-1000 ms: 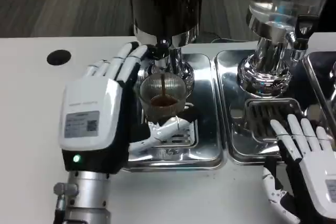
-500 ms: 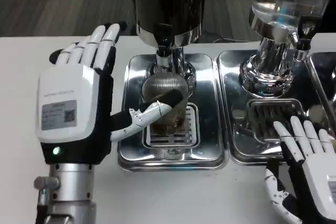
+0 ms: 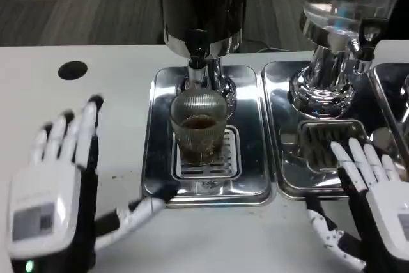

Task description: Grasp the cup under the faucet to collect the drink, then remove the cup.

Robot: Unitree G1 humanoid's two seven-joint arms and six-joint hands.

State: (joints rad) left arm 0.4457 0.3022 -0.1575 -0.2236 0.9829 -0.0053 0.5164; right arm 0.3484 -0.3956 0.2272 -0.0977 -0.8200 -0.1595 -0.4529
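A ribbed clear cup (image 3: 198, 124) with dark drink in its bottom stands upright on the drip grate (image 3: 206, 161), directly under the faucet (image 3: 197, 57) of the dark dispenser. My left hand (image 3: 54, 196) is at the lower left, off the tray, fingers spread, thumb reaching toward the tray's front edge; it holds nothing and is apart from the cup. My right hand (image 3: 377, 196) lies open at the lower right, fingers over the front of the second tray.
The cup's steel tray (image 3: 160, 158) sits mid-table. A second tray (image 3: 287, 164) with a clear dispenser (image 3: 332, 36) stands to the right. A black round hole (image 3: 71, 70) marks the table at left.
My left hand let go of the faucet's lever and drew back toward the lower left, off the tray. The cup stays under the faucet. The right hand barely moved.
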